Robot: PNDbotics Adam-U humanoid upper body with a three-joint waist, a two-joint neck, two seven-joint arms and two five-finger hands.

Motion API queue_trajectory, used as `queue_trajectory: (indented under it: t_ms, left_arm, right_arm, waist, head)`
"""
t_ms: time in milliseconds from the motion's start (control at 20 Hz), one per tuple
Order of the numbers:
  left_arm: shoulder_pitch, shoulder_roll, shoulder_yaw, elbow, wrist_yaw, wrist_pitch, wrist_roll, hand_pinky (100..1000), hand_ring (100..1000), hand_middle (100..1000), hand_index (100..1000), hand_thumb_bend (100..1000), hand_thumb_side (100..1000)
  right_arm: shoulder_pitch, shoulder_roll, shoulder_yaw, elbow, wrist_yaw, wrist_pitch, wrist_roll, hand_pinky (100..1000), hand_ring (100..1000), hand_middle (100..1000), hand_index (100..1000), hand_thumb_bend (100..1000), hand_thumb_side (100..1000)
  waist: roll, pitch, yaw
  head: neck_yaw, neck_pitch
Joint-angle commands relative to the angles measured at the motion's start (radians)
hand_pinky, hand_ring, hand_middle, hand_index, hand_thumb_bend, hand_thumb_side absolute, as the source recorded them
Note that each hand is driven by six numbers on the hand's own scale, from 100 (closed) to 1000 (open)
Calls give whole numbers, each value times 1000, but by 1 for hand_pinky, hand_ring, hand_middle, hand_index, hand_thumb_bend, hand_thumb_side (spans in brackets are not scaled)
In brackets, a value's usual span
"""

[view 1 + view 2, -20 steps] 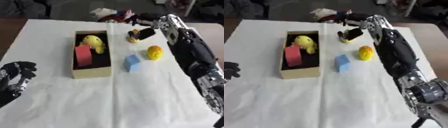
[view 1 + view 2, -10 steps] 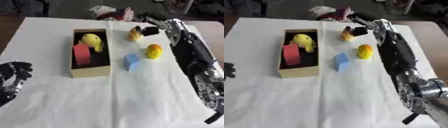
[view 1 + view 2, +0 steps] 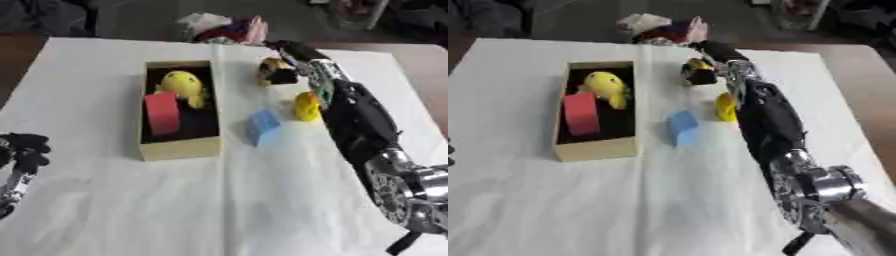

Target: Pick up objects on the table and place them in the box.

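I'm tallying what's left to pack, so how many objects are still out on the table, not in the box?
3: a blue block right of the box, a yellow object further right, and a golden-brown one at the right robot hand.

Tan box open on bench, holds yellow toy & red block upright. Blue block just right of box; yellow obj near it; golden-brown toy farther back.
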Motion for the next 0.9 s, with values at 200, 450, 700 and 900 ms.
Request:
queue_trajectory:
  t_ms: [200, 450, 700, 900]
  left_arm:
    - [-11, 9, -1, -25, 0, 0, -6, 782, 609, 624, 771, 100, 640]
    - [-15, 9, -5, -25, -1, 0, -11, 782, 608, 623, 772, 100, 641]
    - [-15, 8, -7, -21, 0, 1, -12, 781, 607, 622, 771, 100, 643]
    - [-14, 10, -6, -19, 2, 1, -11, 781, 606, 622, 771, 100, 644]
  right_arm:
    - [-8, -3, 36, 46, 95, 101, -79, 854, 916, 936, 1000, 117, 559]
    - [-10, 23, 87, 63, 91, 194, -64, 710, 732, 789, 921, 125, 176]
    - [-13, 38, 113, 17, 70, 284, -130, 484, 453, 396, 587, 150, 100]
    - [-21, 45, 132, -56, 29, 330, -200, 453, 403, 317, 521, 100, 100]
  waist:
    - [5, -9, 5]
    - [5, -8, 6]
    - [5, -9, 4]
    - [3, -11, 0]
  head:
    - [-10, -15]
    - [-11, -14]
    - [-11, -15]
    - [-9, -13]
